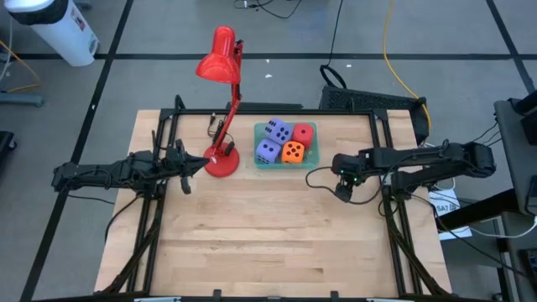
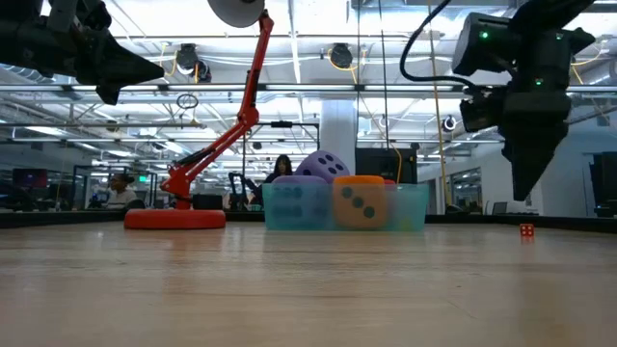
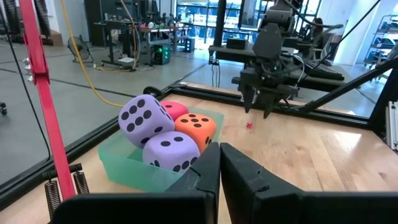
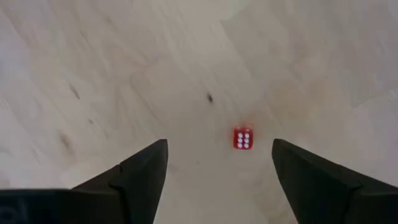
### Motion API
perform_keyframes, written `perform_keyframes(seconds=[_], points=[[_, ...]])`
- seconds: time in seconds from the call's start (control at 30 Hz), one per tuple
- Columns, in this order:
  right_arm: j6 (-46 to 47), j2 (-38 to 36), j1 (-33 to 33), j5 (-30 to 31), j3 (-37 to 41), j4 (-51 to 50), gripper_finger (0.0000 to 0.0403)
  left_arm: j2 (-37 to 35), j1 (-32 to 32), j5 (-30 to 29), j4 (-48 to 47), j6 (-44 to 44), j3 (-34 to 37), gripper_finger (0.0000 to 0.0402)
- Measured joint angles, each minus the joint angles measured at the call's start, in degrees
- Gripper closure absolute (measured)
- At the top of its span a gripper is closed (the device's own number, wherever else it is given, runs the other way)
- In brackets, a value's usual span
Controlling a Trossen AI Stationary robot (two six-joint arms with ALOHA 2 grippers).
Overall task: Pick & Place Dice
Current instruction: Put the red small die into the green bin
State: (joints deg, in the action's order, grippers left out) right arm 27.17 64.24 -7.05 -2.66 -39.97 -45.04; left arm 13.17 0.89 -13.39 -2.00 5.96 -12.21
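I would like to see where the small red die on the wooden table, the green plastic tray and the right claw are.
small red die (image 4: 243, 138): right wrist view, its six-pip top face.
green plastic tray (image 3: 127, 167): left wrist view, its near wall.
right claw (image 4: 219, 163): right wrist view, open, midway between fingertips, above the die.

Two purple dice (image 1: 273, 141) with dark pips, an orange die (image 1: 293, 152) and a red die (image 1: 304, 134) fill a translucent green tray (image 1: 260, 161). Below the right tool (image 4: 219, 163), a tiny red die (image 4: 242, 139) shows white pips on pale woodgrain tabletop (image 1: 268, 226).
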Motion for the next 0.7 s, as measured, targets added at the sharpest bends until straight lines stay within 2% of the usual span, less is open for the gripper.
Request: perform_keyframes(seconds=[0.2,0.7], points=[[-2.94,2.78,-0.36,3.44,0.00,-1.87,0.0135,0.00,0.00,0.00,0.00,0.02,-0.02,0.0380],[-5.58,12.94,-0.46,5.58,0.04,1.10,0.0181,0.00,0.00,0.00,0.00,0.33,-0.02,0.0380]])
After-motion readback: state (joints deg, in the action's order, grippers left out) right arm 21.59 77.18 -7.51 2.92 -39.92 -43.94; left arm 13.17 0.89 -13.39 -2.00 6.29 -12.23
